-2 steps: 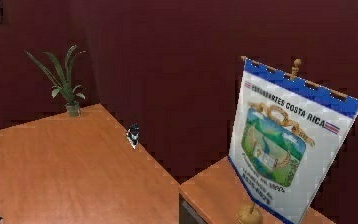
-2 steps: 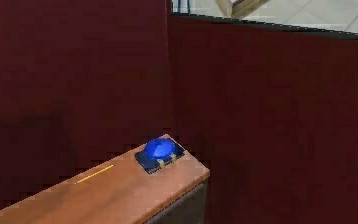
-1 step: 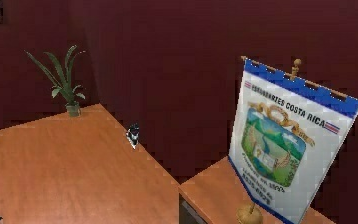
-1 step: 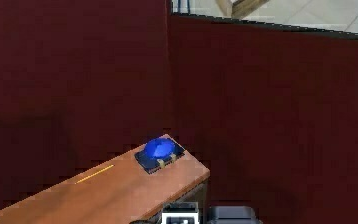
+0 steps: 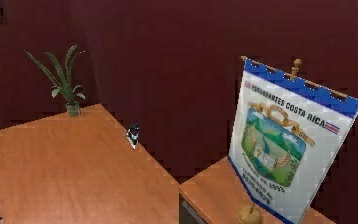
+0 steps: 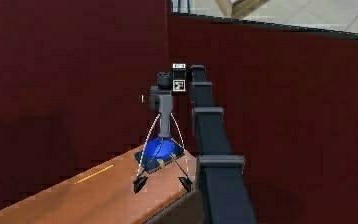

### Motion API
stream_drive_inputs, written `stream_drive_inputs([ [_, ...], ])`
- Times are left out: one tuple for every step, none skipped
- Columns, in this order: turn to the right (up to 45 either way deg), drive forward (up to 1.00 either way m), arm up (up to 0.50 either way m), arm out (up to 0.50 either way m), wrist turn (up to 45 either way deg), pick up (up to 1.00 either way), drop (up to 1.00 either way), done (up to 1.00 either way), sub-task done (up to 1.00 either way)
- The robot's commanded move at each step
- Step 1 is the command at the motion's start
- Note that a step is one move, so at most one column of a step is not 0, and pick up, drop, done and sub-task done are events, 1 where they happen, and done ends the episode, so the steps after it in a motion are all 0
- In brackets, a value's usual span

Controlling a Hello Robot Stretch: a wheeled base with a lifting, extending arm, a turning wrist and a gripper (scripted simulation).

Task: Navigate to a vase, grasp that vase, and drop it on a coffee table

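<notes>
- Seemingly the drive to the vase is finished: the arm (image 6: pixel 212 150) reaches out over a wooden top (image 6: pixel 97 190) in the lower middle of the arm side view.
- A blue rounded thing (image 6: pixel 159 152), probably the vase, sits on that top at centre frame, right behind the gripper (image 6: pixel 162 186).
- The jaws stand wide open, and the gripper holds nothing yet, since the blue thing rests on the surface at its far end.
- Left to do, by my judgement: securing and lifting it, finding a coffee table, and the drop.
- The forward view has a wooden surface (image 5: pixel 57 170) at lower left with a potted plant (image 5: pixel 62 80) and a small dark object (image 5: pixel 133 135).
- A pennant on a stand (image 5: pixel 282 140) is at right.
- Dark red walls (image 6: pixel 67 70) close in the room.
</notes>
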Motion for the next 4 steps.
stream_drive_inputs([
  [0.0,0.00,0.00,0.00,45.0,0.00,0.00,0.00,0.00],
  [0.0,0.00,0.00,0.02,0.0,0.00,0.00,0.00,0.00],
  [0.0,0.00,0.00,0.00,45.0,0.00,0.00,0.00,0.00],
  [0.0,0.00,0.00,0.00,45.0,0.00,0.00,0.00,0.00],
])
